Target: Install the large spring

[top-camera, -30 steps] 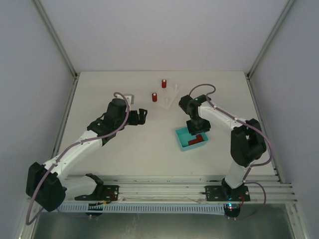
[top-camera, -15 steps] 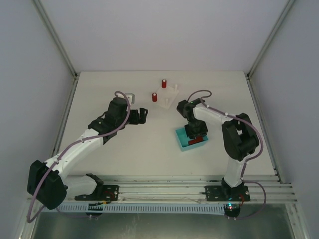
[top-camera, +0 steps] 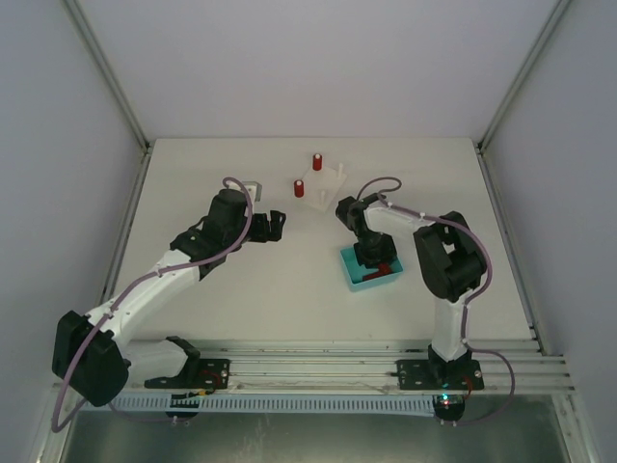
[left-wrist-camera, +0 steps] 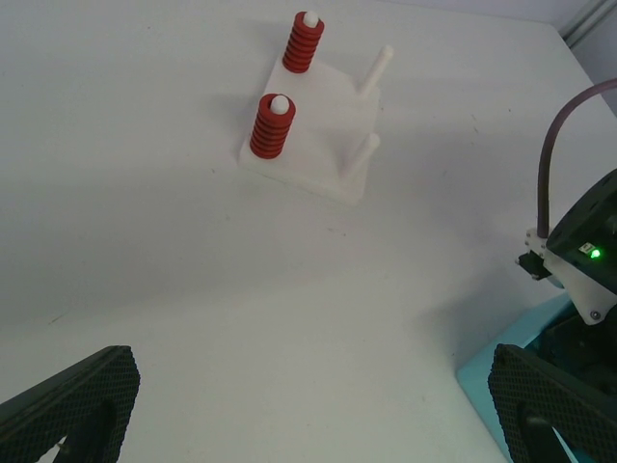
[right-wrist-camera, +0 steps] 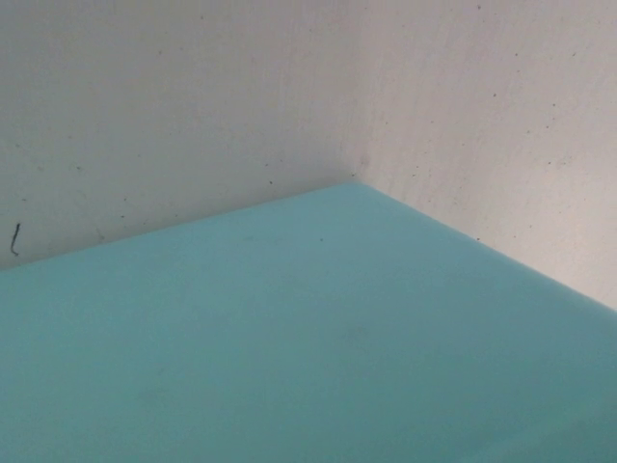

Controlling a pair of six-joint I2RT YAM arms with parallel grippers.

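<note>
A white peg base (top-camera: 325, 177) stands at the back of the table with two red springs on pegs (top-camera: 299, 188) (top-camera: 316, 162). In the left wrist view the base (left-wrist-camera: 323, 121) shows both springs (left-wrist-camera: 273, 125) (left-wrist-camera: 304, 40) and two bare pegs (left-wrist-camera: 383, 66). A teal tray (top-camera: 353, 271) holds red springs (top-camera: 386, 270). My right gripper (top-camera: 371, 255) points down into the tray; its fingers are hidden, and its wrist view shows a teal corner of the tray and pale surface beyond it. My left gripper (top-camera: 275, 224) (left-wrist-camera: 308, 415) is open and empty, left of the tray.
The tray's corner (left-wrist-camera: 482, 386) and the right arm (left-wrist-camera: 578, 251) show at the right of the left wrist view. A small grey camera mount sits on the left arm. Side walls and frame posts bound the table.
The right arm has folded in and brought its gripper leftward and lower over the tray. The left arm has not moved.
</note>
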